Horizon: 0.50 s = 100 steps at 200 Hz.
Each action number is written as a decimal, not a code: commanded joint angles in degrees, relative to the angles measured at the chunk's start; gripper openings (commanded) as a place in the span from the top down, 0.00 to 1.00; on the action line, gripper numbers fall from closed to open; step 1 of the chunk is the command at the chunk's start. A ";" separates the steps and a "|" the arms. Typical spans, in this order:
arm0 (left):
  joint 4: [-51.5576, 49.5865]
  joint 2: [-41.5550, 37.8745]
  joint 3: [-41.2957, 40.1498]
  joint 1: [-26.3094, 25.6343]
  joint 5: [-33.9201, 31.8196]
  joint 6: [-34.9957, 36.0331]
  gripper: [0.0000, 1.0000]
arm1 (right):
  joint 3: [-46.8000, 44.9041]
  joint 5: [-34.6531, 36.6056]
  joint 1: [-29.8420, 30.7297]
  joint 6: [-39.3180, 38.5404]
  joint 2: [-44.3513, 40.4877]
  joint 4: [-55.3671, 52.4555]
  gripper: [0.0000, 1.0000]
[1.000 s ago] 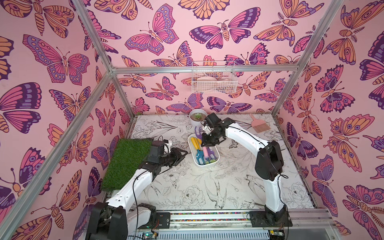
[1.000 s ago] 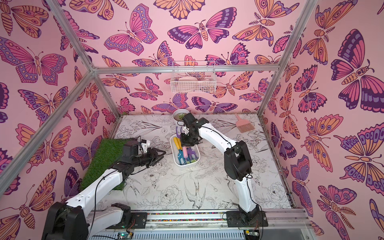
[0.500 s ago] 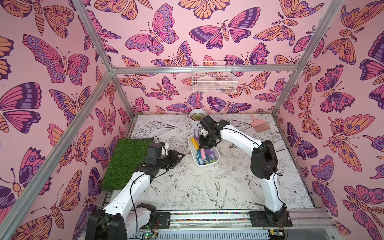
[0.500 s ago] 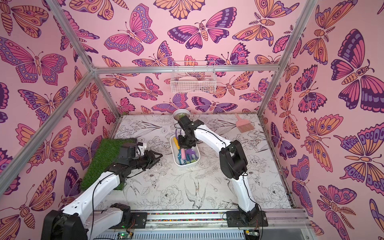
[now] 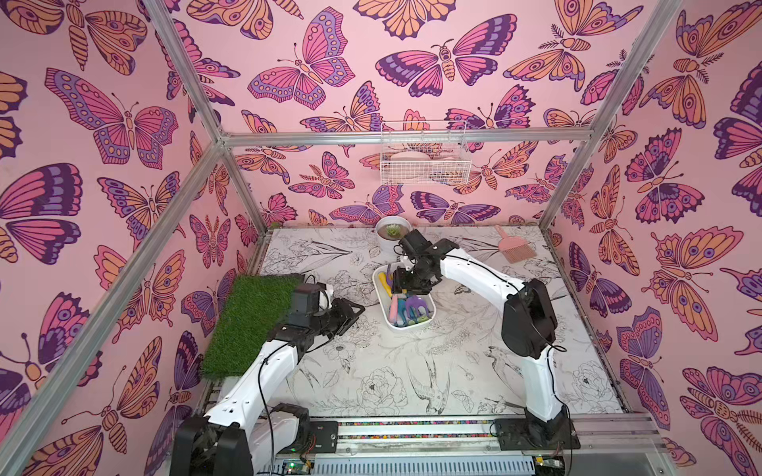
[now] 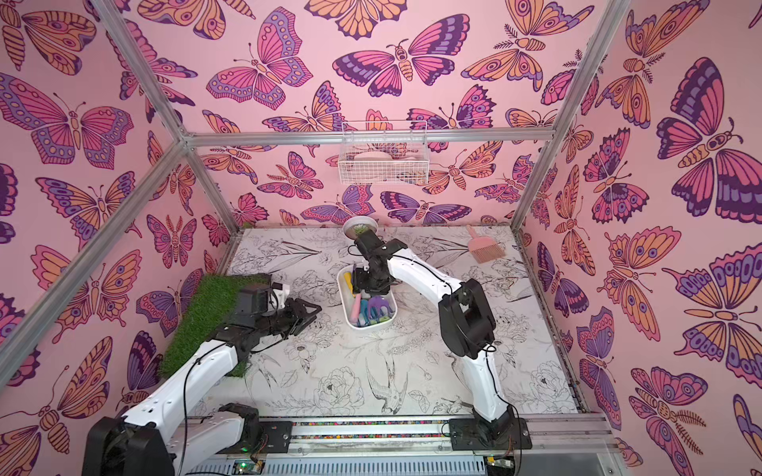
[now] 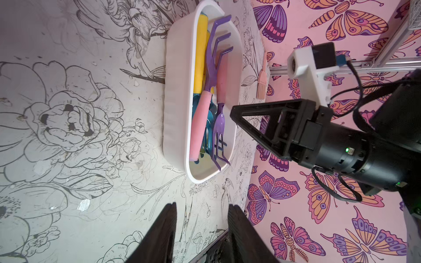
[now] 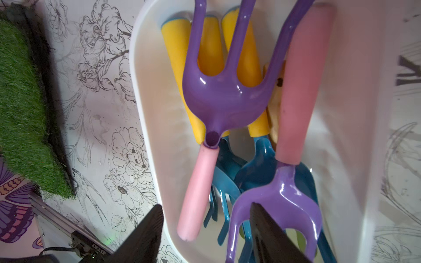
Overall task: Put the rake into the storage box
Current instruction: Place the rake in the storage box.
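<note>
Right pincer point(image 8: 205, 206), earlier tight, now spread over rake point(image 8: 218, 95) inside storage box point(image 8: 148, 127); left pincer point(image 7: 202, 206) parted, empty.

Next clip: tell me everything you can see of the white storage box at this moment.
The shallow white plastic storage box is a smooth-walled oblong tub with rounded corners, open-topped, upright and flat on the floral-printed tabletop, mid-table, close to the round white plant pot. It holds several hand tools: two purple rakes with pink handles lying over teal tools with yellow handles. The right gripper hangs just above it, fingers apart, nothing between them.
</note>
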 commanded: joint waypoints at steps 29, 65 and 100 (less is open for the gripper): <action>-5.93 -0.87 5.54 1.31 -1.15 5.67 0.57 | -0.04 7.95 0.20 -4.72 -9.48 1.22 0.30; -11.51 -2.21 12.75 1.60 -5.98 11.83 0.56 | -4.51 17.08 -0.57 -8.50 -16.97 3.73 0.27; -15.08 -6.79 18.71 1.66 -15.80 17.98 0.54 | -15.62 28.77 -2.34 -11.49 -27.85 14.97 0.23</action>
